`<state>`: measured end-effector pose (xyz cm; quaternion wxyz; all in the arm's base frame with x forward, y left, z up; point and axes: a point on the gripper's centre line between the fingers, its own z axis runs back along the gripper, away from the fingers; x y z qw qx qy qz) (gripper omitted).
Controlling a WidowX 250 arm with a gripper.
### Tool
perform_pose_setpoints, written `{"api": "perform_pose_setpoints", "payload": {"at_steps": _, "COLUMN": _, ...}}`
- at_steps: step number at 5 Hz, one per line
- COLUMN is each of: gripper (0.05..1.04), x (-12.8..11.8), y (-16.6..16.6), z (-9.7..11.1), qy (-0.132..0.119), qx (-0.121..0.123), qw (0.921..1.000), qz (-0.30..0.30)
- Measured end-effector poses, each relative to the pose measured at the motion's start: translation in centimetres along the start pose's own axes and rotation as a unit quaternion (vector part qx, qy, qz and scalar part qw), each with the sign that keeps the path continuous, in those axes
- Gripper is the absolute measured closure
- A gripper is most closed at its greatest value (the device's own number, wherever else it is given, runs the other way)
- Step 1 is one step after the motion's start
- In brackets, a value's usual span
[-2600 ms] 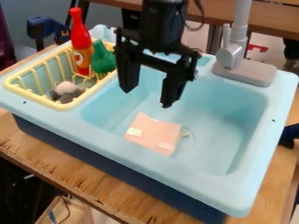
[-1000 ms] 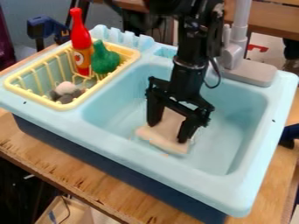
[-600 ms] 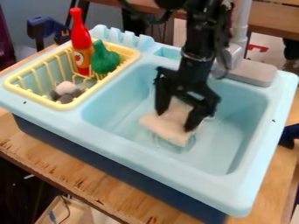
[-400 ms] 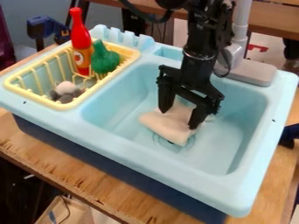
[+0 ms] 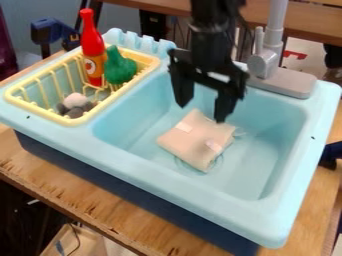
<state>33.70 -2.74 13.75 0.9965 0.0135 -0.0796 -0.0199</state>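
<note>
The gripper (image 5: 201, 115) is wide open and empty; to grip the cloth (image 5: 196, 140), frame centre, lower it straight.

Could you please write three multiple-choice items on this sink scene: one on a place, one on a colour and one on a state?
1. Where does the cloth lie?
A) On the faucet
B) In the basin
C) On the wooden table

2. What colour is the bottle's cap end?
A) Red
B) Blue
C) White

3. How do the jaws of the gripper stand?
A) Shut on the cloth
B) Shut on the bottle
C) Apart

1: B, the cloth rests on the basin's floor.
2: A, the bottle's neck and tip are red.
3: C, a wide gap shows between the jaws.
</note>
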Motion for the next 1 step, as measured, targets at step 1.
{"api": "perform_pose_setpoints", "payload": {"at_steps": 1, "gripper": 0.083, "x": -1.09, "y": -0.09, "z": 2.08, "qy": -0.012, "qx": -0.018, "qw": 0.9998, "qz": 0.000}}
